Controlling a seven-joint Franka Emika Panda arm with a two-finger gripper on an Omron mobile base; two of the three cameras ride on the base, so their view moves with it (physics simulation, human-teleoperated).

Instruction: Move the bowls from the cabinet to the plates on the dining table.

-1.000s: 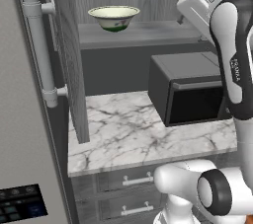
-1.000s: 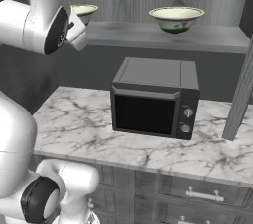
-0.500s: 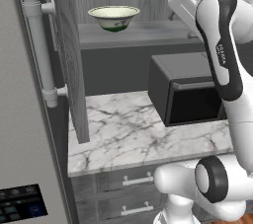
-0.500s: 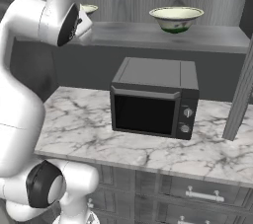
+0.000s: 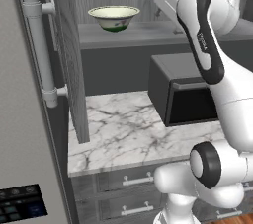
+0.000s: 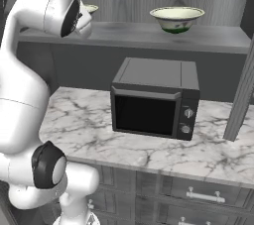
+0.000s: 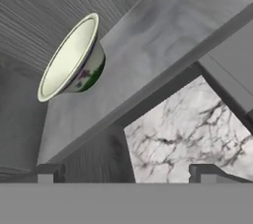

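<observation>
In the hand view a bowl sits at ten o'clock on the cabinet shelf, well apart from the gripper, whose jaws stand wide and empty at six o'clock; marble counter lies at four o'clock.

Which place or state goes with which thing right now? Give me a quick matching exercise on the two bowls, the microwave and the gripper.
Things:
1. left bowl
2. right bowl
3. microwave
4. gripper

Places or states:
A. on the marble counter, under the shelf
B. open, holding nothing, aimed at the shelf
C. on the cabinet shelf, above the microwave
D. on the shelf near the open cabinet door, in the hand view

Pairs: 1-D, 2-C, 3-A, 4-B
</observation>
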